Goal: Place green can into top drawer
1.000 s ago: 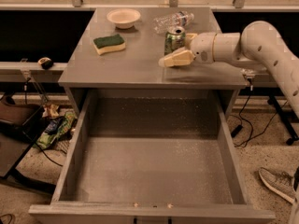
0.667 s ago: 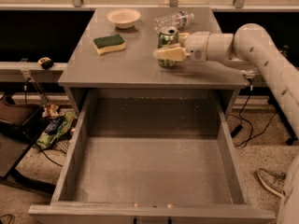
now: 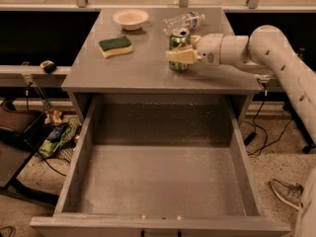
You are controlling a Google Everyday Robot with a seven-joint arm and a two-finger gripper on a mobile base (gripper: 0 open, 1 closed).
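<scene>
The green can point(image 3: 176, 42) stands upright on the grey counter top point(image 3: 138, 68), right of centre, its silver top showing. My gripper point(image 3: 183, 49) reaches in from the right at can height and is right at the can, its cream tip crossing the front of the can's lower half. The top drawer point(image 3: 238, 154) is pulled fully open below the counter, a wide grey box with a speckled floor and nothing in it.
A clear plastic water bottle point(image 3: 183, 20) lies just behind the can. A green and yellow sponge point(image 3: 115, 46) and a cream bowl point(image 3: 130, 19) sit on the left of the counter. Cables, bags and a shoe point(image 3: 289, 192) lie on the floor around the cabinet.
My gripper has moved left along the counter, from beside the can to right at it. The can still stands upright, but slightly further left.
</scene>
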